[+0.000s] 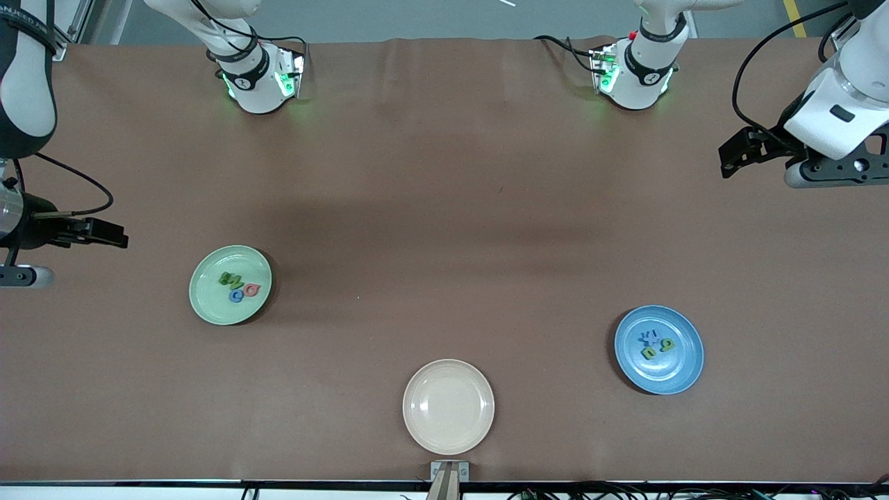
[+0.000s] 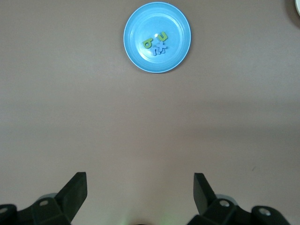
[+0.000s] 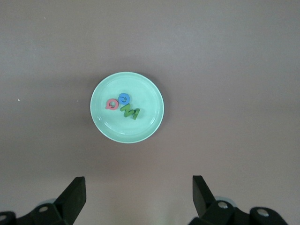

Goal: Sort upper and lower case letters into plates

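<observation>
**At both table ends, open pincers; letters in the plates**

At the right edge of the front view, upper part of the frame, the left pincer (image 1: pixel 729 158) hangs over the table (image 1: pixel 444 208) at the left arm's end, its two dark fingers (image 2: pixel 75 192) spread wide apart and holding nothing. At the left edge of that frame, around mid-height, the right pincer (image 1: pixel 114 236) hangs over the right arm's end of the table, its fingers (image 3: pixel 75 194) likewise spread apart and empty.

Lower in the frame from the left pincer lies the blue plate (image 1: pixel 684 371). In it sit two yellowish-green letters (image 1: pixel 658 348) touching a small cluster of blue pieces (image 1: pixel 649 337).

Near the right pincer, toward the middle of the frame, lies the pale green plate (image 1: pixel 208 305). It holds two dark green letters (image 1: pixel 230 280), a pinkish red letter (image 1: pixel 251 289) and a blue letter (image 1: pixel 237 296), all close together near its centre.

Between the two plates and nearest the front camera, at the bottom centre of the frame, sits a cream plate (image 1: pixel 449 406) with nothing in it.
</observation>
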Robot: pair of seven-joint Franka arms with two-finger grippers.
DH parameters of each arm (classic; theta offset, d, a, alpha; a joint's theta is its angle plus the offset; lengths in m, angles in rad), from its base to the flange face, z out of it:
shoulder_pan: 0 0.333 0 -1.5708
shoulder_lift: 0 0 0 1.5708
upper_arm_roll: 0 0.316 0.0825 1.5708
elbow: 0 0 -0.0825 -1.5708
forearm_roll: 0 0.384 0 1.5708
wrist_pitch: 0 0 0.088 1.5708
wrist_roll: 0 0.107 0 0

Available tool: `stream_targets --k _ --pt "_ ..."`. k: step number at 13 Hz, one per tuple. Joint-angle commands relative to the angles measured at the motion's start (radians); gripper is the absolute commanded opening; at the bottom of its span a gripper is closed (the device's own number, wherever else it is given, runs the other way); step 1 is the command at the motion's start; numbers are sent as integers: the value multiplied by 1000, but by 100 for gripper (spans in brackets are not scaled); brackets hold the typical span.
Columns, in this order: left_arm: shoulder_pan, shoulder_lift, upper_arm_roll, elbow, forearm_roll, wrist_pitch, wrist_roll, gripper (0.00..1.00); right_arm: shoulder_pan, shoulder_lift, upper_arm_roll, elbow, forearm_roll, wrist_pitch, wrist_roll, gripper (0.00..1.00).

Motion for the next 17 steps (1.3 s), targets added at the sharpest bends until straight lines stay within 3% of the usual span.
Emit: stream_targets --k 1,4,6,7,15,17 --pt "0 -35 16 -32 -26 -3 14 100 -13 -97 7 -72 18 -15 4 100" --pt "4 -29 16 -29 -40 -3 16 100 -1 -218 -19 -212 34 30 4 100" --pt "4 -28 16 -32 -40 -2 25 100 85 -267 -123 -264 44 39 2 100" --pt "4 -28 16 -30 -40 0 25 100 103 -295 -145 -290 44 50 2 100" --pt "5 -11 16 4 -38 3 37 100 90 -483 -137 -453 43 100 -6 100" --pt "5 -2 16 14 -38 1 47 100 90 -488 -137 -457 43 104 -6 100"
